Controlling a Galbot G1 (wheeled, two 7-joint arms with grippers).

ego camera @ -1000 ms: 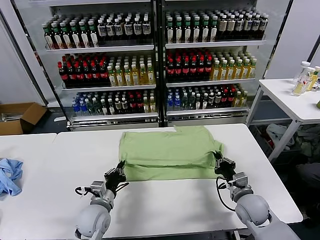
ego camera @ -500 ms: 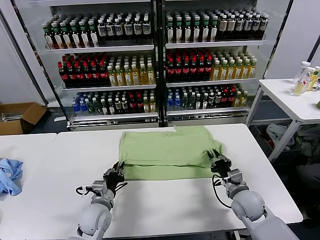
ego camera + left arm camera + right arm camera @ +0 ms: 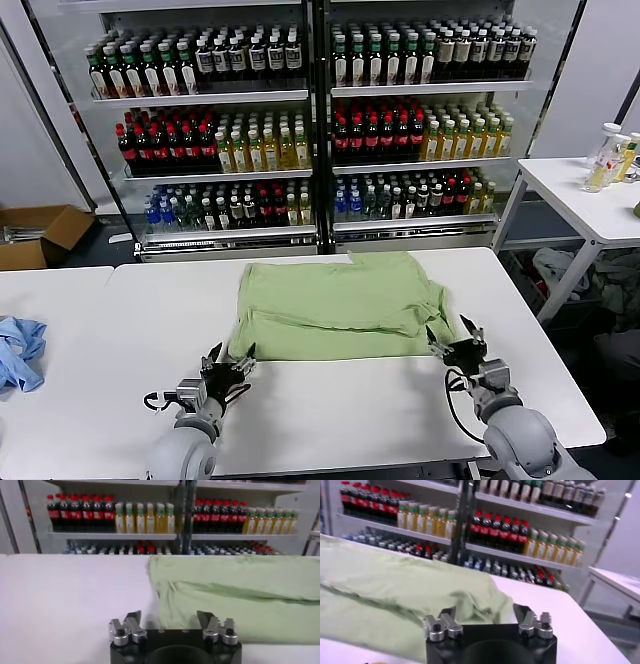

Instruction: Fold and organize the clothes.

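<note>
Where the head view looked down: green polo shirt (image 3: pixel 338 306) folded flat mid-table (image 3: pixel 330 410); left gripper (image 3: pixel 228 361) and right gripper (image 3: pixel 456 342) off its near corners. Left wrist view: jaws spread, holding nothing, shirt (image 3: pixel 240 595) beyond. Right wrist view: jaws likewise apart, empty, shirt (image 3: pixel 395 590) just ahead.

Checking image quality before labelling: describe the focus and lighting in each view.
Head view: even light, sharp throughout, the shirt casts little shadow. Left wrist view: the left claw looks soft, bottles slightly blurred. Right wrist view: the right claw is dark, shelves hazy.
</note>
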